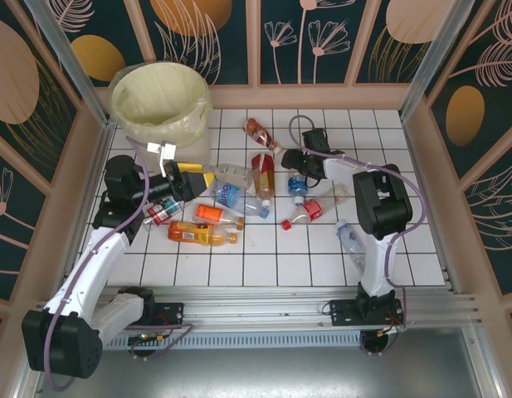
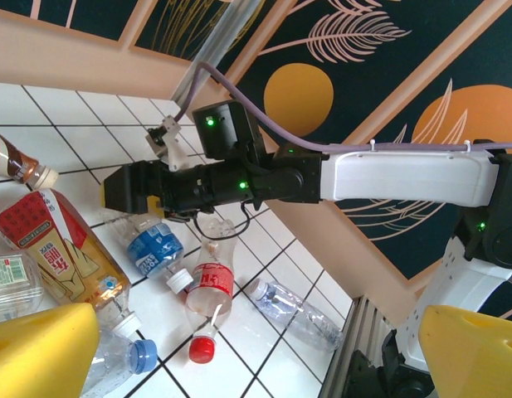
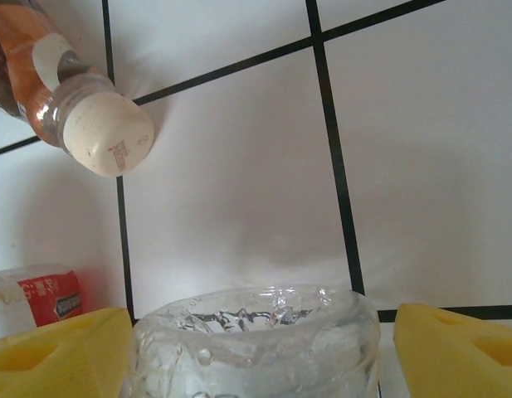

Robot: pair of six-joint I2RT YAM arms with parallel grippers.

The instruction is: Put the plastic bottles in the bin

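The bin (image 1: 186,138), round, white and lined with a pale yellow bag, is set at the far left corner of the tiled table (image 1: 264,265). Just in front of it the left gripper (image 1: 202,179) is held with its yellow fingers spread wide and nothing between them. The plastic bottles (image 1: 231,199) are strewn over the middle tiles, none yet in the bin: mostly clear, an orange bottle (image 1: 197,235) nearest the arms, with red or blue labels among the rest. They are judged to be light, thin-walled and easily dented, smooth enough to slip and round enough to roll. A hold across the straight body is therefore advised, not the tapered neck. Further right, the right gripper (image 1: 299,162) is lowered over a clear bottle (image 3: 256,340). Its pads (image 3: 455,348) are set to either side of the ribbed base, with a sliver of tile seen at the right pad, so nothing is judged clamped.
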